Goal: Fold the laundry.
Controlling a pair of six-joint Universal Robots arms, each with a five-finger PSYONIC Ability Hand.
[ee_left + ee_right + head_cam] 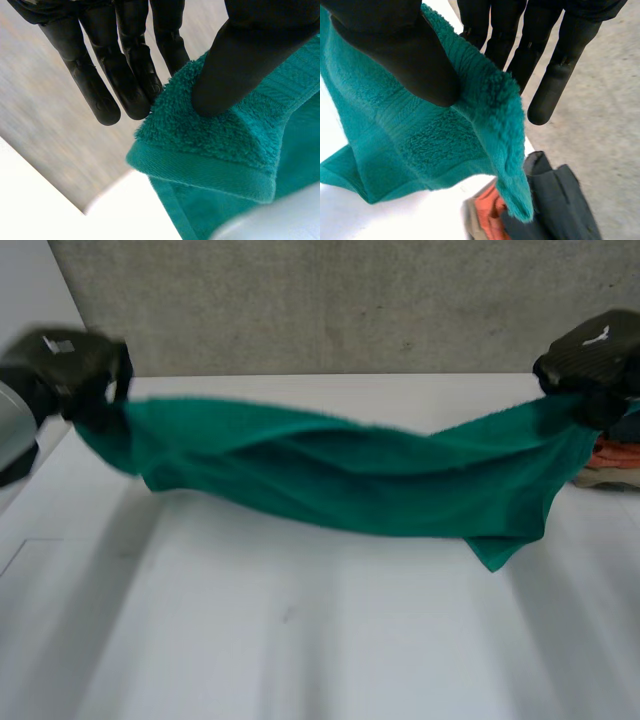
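Note:
A green towel [340, 475] hangs stretched between my two hands above the white table [300, 640], sagging in the middle with one corner drooping low at the right. My left hand [75, 365] pinches the towel's left corner [210, 145] between thumb [245, 65] and fingers [125, 75]. At the far right, my right hand [590, 360] pinches the other corner [485, 100], thumb [405, 55] pressed on the cloth against the fingers [545, 75].
Folded clothes, orange [487, 212] and dark grey [555, 205], lie at the table's right edge [610, 465] below my right hand. A grey concrete wall [340, 300] stands behind the table.

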